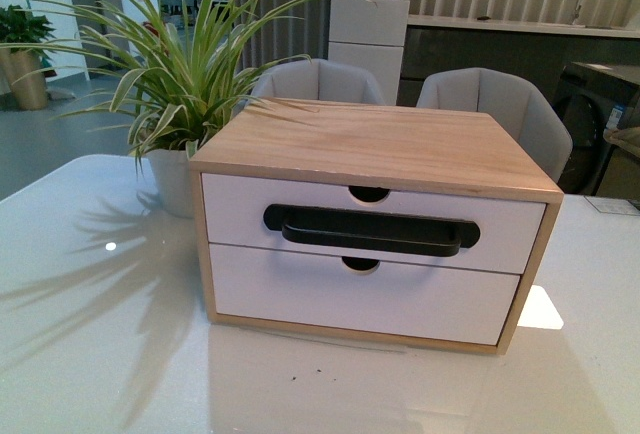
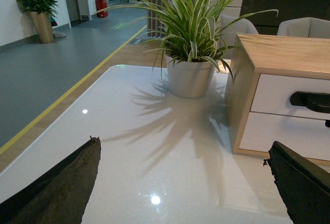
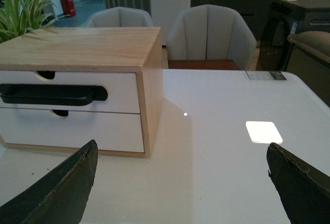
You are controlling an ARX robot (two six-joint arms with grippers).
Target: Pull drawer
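**Both grippers spread wide, drawer closed**

A small wooden chest (image 1: 380, 144) stands in the middle of a glossy white table (image 1: 100, 354). The drawer (image 1: 497, 229) is the upper of its two white fronts. It sits pushed in, level with the lower drawer (image 1: 300, 294) beneath it. A long black handle (image 1: 370, 232) runs across its middle in a dark recess, and a half-round notch is cut at 12 o'clock on its top edge.

At about 10 o'clock from the chest a striped leafy plant (image 1: 180, 64) stands in a white pot (image 1: 172, 179), close to the chest's side. Two grey chairs (image 1: 500, 104) stand at 12 o'clock behind the table.

The front view shows neither arm. The left gripper (image 2: 183, 144) has its fingers far apart over bare tabletop, holding nothing. The right gripper (image 3: 183, 146) is likewise released, clear of the chest.
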